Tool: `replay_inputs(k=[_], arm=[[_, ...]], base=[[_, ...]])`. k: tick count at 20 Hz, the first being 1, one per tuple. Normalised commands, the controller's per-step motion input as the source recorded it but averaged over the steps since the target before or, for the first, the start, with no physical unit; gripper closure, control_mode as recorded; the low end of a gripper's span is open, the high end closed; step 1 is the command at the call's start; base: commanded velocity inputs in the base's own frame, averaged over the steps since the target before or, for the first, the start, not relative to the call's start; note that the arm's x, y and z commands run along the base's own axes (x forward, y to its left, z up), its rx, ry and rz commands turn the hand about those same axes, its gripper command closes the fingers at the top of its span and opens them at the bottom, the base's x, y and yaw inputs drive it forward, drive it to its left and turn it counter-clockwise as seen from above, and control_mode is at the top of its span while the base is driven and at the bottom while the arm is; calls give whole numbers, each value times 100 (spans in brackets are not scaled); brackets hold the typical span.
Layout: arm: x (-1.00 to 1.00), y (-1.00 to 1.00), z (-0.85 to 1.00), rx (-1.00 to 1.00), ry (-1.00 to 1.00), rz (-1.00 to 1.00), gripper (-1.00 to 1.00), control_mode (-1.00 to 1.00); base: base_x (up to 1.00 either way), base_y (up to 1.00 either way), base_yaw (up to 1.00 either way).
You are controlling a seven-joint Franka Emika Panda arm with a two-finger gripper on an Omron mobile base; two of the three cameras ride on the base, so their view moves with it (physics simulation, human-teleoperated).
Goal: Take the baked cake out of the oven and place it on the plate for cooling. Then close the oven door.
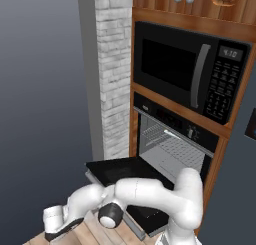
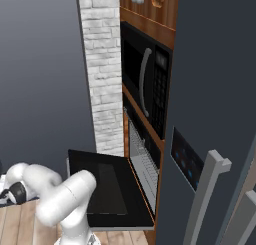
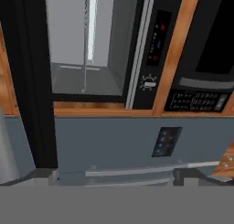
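The oven (image 1: 172, 149), set in brown wood cabinetry beneath the microwave (image 1: 187, 69), stands open, its wire racks (image 1: 177, 151) bare as far as the base views reach. The oven door (image 1: 125, 171) is swung down flat, jutting out toward the robot, its long axis running across the front of the cavity.

No cake or plate can be made out anywhere, so where the cake sits cannot be told; the back of the cavity is lit and pale grey in the left base view, and the right base view sees it almost edge-on.

The claw (image 1: 62, 229) hangs low at the end of the folded arm, off to the left of the lowered door and nearer the robot than the opening, over wooden flooring (image 1: 95, 234). The oven therefore lies up and to the right of it, past the door's near edge.

In the hand view the scene is rolled onto its side, looking across at the open cavity (image 3: 80, 49) and the control strip (image 3: 153, 45). The two fingertips (image 3: 43, 175) stand wide apart with nothing between them.

A grey refrigerator (image 2: 215, 114) blocks much of the right base view.
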Motion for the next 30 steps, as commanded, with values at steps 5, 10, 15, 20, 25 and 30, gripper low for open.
replay_inputs(k=[5,10,15,20,25,30], arm=[[26,-2,-49,-4,-9,3,-100,-100],[64,-12,-50,0,-1,13,-100,-100],[65,-2,-58,-3,0,11,-100,-100],[43,23,-65,-13,9,0,-100,-100],[46,34,-74,-13,20,0,-100,-100],[40,39,-86,-12,24,0,-100,-100]], base=[[0,0,0],[0,0,0],[0,0,0],[0,0,0],[0,0,0],[0,0,0]])
